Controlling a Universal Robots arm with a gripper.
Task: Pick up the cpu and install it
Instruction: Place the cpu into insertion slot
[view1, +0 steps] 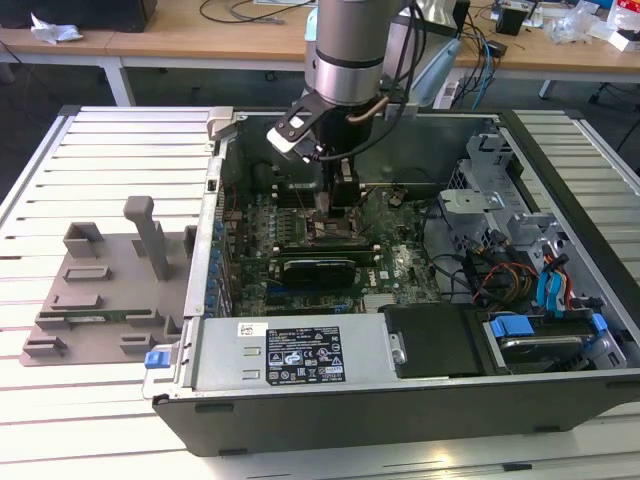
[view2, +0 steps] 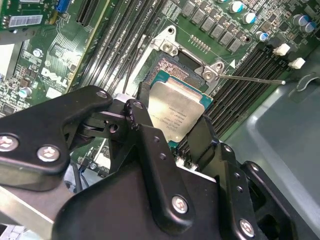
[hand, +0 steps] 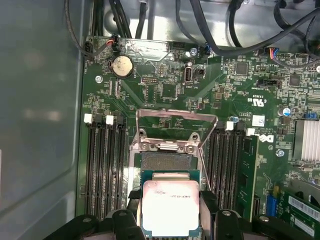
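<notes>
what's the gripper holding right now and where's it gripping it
The gripper holds the cpu by two opposite edges, one finger on each, over the open socket.

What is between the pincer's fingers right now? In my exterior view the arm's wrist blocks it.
Observer: In both wrist views the pincer is closed on the cpu, with a finger on each of two opposite edges.
Operator: Is the socket open?
Observer: Yes. In the first wrist view its metal retention frame is flipped up.
Operator: Does the chip cover the socket?
Observer: Only partly. The dark contact field of the socket lies bare beyond the chip's far edge.
</notes>
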